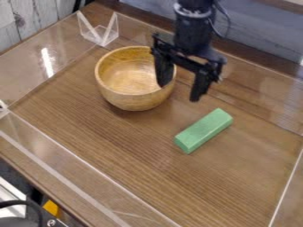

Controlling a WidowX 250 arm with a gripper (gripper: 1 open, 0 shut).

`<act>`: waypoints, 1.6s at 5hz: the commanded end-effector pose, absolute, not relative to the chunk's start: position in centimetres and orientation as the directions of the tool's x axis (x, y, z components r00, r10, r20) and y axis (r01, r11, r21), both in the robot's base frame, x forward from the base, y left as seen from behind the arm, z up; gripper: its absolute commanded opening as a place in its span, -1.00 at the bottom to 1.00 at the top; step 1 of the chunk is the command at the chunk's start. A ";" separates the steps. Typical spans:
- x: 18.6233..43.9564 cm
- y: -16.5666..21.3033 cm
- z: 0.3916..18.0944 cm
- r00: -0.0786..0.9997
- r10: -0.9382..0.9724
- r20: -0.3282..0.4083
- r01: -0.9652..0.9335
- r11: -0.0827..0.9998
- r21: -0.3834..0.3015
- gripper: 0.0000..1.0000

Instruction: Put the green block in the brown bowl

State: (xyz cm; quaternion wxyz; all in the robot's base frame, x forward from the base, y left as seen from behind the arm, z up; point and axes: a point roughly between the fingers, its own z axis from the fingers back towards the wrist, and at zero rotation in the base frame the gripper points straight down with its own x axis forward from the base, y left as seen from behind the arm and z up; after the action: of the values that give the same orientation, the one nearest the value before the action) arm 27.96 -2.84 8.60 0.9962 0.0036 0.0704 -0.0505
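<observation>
No legible text, label, brand, number or sign observed.
</observation>
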 end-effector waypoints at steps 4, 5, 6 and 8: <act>27.8 -5.5 5.3 0.973 -0.202 -0.109 0.209 0.976 0.057 1.00; 28.4 -4.2 4.1 0.965 -0.236 -0.115 0.245 0.967 0.073 1.00; 29.1 -4.3 3.0 0.951 -0.283 -0.122 0.292 0.954 0.072 1.00; 29.6 -4.3 3.3 0.919 -0.369 -0.138 0.381 0.922 0.069 -1.00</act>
State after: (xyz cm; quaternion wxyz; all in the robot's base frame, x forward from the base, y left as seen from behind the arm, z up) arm 28.73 -4.29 2.20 0.9777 0.0449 0.0834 -0.1875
